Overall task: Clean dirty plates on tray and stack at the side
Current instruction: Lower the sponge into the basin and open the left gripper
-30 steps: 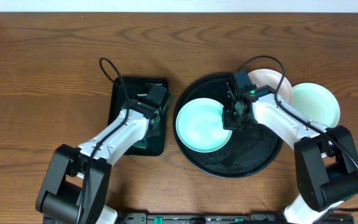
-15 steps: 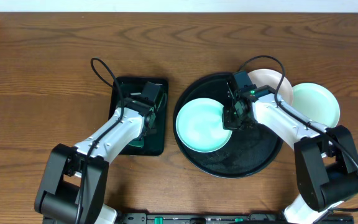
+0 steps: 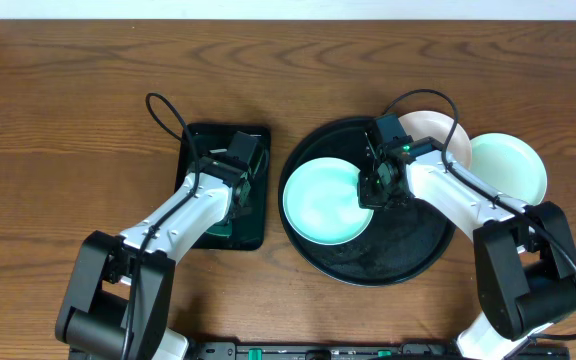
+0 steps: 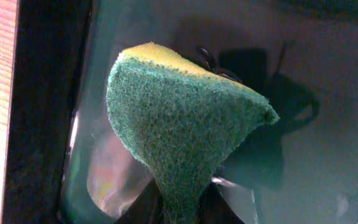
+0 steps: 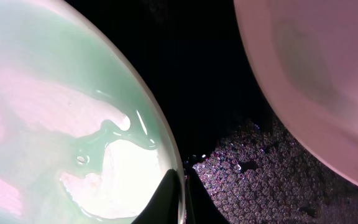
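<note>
**Inspector:** Right hand (image 5: 175, 198), state?

**Assessor:** Closed on the rim of the mint plate (image 3: 320, 202), which lies on the left half of the round tray (image 3: 388, 262). Left hand (image 4: 180, 205) pinches the sponge (image 4: 179, 118) over the rectangular tray (image 3: 193, 150).

**Inspector:** Handling?

**Assessor:** Plate judged stiff, breakable and slick with its wet green film. Hold it firmly at the rim. Sponge soft.

**Inspector:** Change from a second ago?

**Assessor:** Left arm and cable have shifted slightly left. Right hand and every plate unmoved: white plate (image 3: 433, 128) at the tray's far rim, second mint plate (image 3: 513, 165) on the counter (image 3: 68, 100) beside it.
</note>
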Controlling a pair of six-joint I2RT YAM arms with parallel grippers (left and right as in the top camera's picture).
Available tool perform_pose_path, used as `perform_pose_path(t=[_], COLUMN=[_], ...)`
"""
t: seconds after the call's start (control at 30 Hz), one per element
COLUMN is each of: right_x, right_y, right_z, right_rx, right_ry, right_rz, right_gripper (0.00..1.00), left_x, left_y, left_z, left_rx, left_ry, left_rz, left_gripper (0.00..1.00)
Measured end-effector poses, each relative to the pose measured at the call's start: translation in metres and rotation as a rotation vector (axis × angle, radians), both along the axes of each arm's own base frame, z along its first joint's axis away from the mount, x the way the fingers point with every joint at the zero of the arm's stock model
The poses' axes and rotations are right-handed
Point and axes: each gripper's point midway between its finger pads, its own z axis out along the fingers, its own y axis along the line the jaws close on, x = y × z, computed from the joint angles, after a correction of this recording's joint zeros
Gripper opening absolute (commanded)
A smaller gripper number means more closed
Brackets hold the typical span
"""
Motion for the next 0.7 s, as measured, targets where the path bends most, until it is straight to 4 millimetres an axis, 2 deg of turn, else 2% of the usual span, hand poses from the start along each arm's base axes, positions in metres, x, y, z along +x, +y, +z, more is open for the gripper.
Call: perform_pose_path(t=[0.1,0.13,0.37,0.7], right_x=[0.0,0.0,0.0,-0.0001], right_y=[-0.0001,-0.0001,-0.0001,0.0], right_z=[0.0,0.0,0.0,0.0], right_rx=[0.0,0.0,0.0,0.0], right_ry=[0.0,0.0,0.0,0.0], right_rz=[0.0,0.0,0.0,0.0], right_gripper=[0.04,0.04,0.04,0.04], left_x=[0.0,0.0,-0.0001,-0.0001], left_y=[0.0,0.0,0.0001,0.0001], left_z=[0.0,0.0,0.0,0.0], left_rx=[0.0,0.0,0.001,0.0], left_ry=[0.0,0.0,0.0,0.0], left_rz=[0.0,0.0,0.001,0.003], left_gripper=[0.17,0.23,0.3,0.3])
